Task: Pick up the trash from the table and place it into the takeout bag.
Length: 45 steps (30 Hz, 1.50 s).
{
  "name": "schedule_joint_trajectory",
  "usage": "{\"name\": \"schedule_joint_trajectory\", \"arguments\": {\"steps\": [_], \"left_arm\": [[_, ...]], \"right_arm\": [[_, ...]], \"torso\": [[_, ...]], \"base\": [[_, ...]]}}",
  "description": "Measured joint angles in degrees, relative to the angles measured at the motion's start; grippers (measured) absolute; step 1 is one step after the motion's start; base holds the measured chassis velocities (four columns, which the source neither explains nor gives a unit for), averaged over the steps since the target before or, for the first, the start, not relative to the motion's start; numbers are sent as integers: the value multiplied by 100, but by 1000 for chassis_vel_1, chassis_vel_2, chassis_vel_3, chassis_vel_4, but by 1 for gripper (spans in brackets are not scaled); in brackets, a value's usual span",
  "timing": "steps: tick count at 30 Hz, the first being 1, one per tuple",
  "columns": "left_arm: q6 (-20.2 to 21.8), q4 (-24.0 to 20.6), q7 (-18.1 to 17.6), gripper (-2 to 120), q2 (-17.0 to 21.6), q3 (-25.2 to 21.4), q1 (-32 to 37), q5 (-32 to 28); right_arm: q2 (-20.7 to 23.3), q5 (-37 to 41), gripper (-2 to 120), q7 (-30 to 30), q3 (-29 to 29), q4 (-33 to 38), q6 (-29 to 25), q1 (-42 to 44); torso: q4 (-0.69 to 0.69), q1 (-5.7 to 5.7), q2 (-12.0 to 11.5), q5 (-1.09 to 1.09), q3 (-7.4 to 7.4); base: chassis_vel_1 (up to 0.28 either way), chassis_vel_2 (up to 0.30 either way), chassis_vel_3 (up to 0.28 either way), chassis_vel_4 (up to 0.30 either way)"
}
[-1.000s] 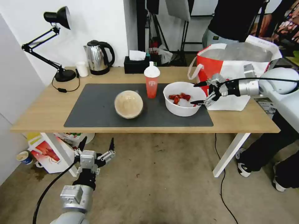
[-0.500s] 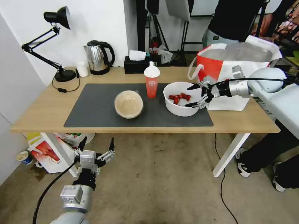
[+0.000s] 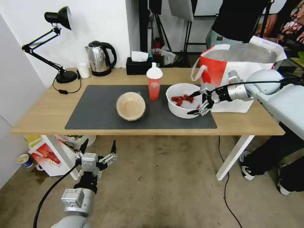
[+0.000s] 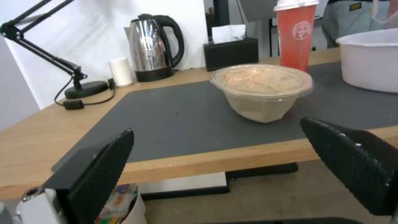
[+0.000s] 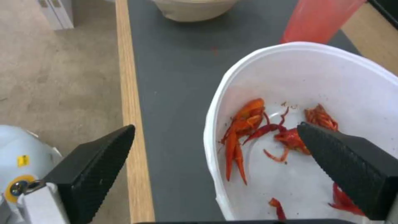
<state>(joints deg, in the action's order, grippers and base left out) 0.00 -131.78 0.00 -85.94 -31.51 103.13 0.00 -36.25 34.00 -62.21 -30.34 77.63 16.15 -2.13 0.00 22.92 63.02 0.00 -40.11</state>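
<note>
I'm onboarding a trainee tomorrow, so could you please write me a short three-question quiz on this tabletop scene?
1. True or false: the right hand is shut on the white bowl.
2. Which item stands between the domed bowl and the white bowl: A) kettle, B) red cup, C) tissue box?
3. Fill in: the left hand hangs open below the ___.

Key: 1. False: its fingers are spread, one over the bowl's inside, one outside the rim. 2. B. 3. table.

studio-like workroom, desk lamp (image 3: 52, 38), kettle (image 3: 99, 58), light stands (image 3: 190, 28), bare concrete floor (image 3: 158, 190)
</note>
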Motion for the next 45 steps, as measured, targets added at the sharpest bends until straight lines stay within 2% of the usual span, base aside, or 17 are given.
{"name": "schedule_joint_trajectory", "arguments": {"steps": [11,35,45], "left_arm": [[0,0,0,100,0,0,0,0],[0,0,0,100,0,0,0,0],[0,0,0,100,0,0,0,0]], "right_arm": [[-22,-76,100,-54,-206,-186,8,-216],[-82,-786,100,-479,-534,-268,-100,-552],[-299,-1238,100,-663,-723,-372,-194,-732]], "torso": [[0,0,0,0,0],[0,0,0,0,0],[1,0,0,0,0]], "base": [[0,0,0,0],[0,0,0,0],[0,0,0,0]]}}
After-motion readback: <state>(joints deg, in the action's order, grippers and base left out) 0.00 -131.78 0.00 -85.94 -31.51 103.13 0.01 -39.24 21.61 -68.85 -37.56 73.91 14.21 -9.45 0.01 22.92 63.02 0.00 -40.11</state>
